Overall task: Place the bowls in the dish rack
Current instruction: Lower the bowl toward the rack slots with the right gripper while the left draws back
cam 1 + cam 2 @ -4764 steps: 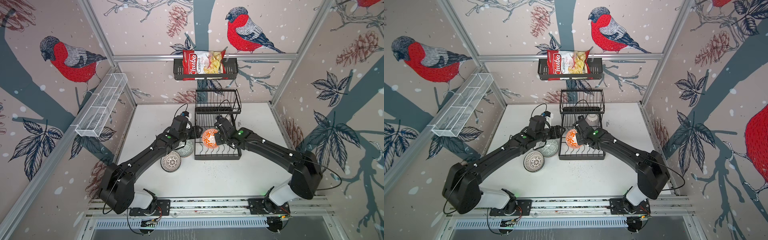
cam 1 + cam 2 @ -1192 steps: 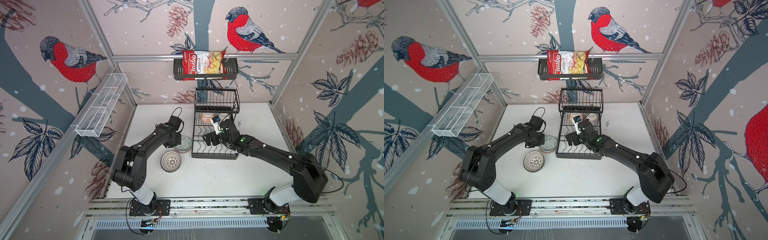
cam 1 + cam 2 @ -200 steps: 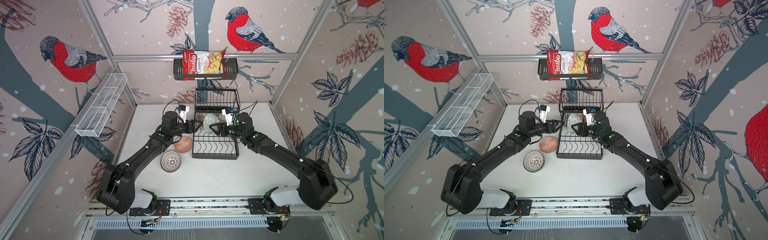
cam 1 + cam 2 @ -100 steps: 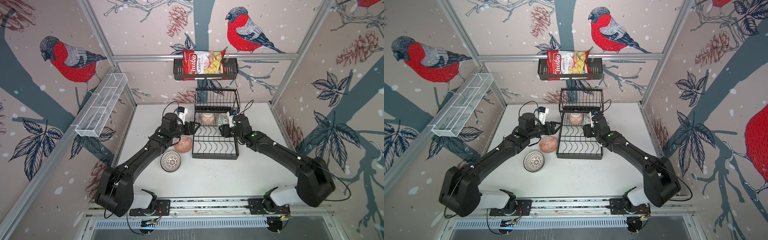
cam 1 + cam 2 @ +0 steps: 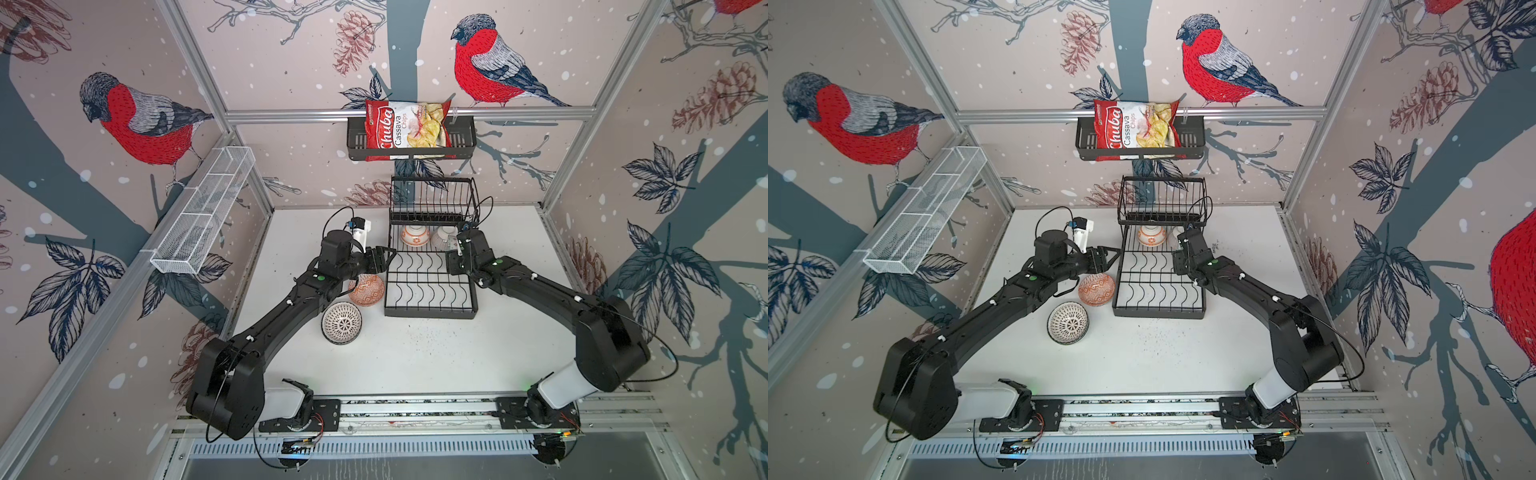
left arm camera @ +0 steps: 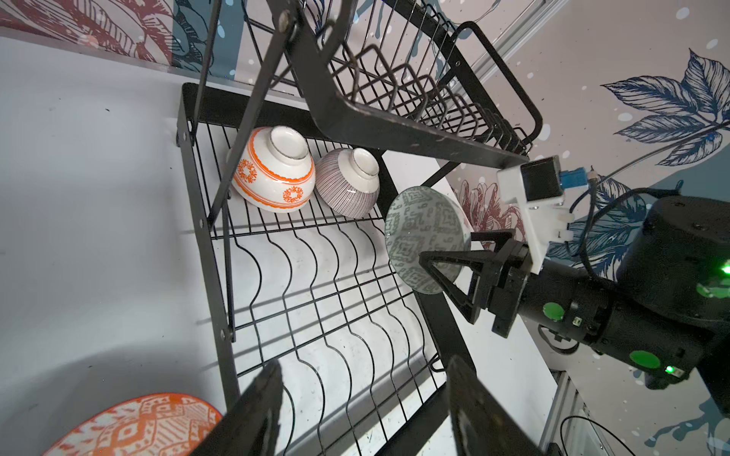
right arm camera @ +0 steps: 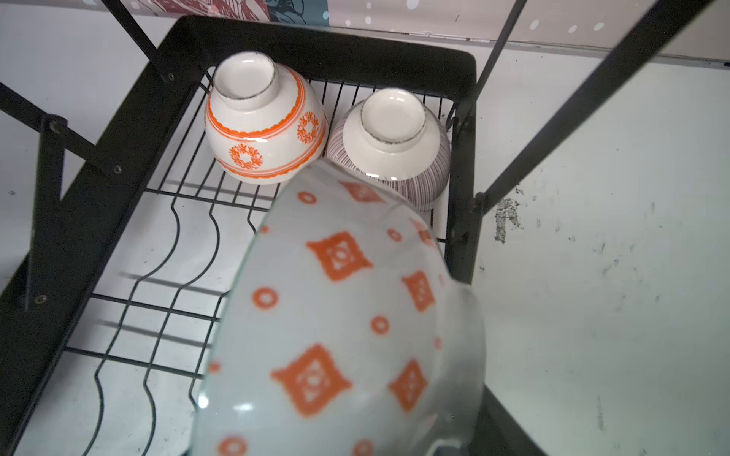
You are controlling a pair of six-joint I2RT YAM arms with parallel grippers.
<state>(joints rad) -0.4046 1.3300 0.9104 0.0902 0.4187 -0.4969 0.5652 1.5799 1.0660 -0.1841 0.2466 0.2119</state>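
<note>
Pinching the grey-green bowl (image 6: 418, 221) in the right claw (image 6: 446, 246), on edge to fit the dish rack (image 5: 430, 312). Holding the left claw (image 5: 385, 254) spread and empty.

Glazed ceramic bowl (image 7: 339, 316) in the right gripper (image 6: 446, 246) is gleaming glossy and smooth. The wire dish rack (image 7: 328, 43) just ahead of it is showing matt black painted metal. The white table (image 7: 632, 237) alongside is looking matt and scuffed.
</note>
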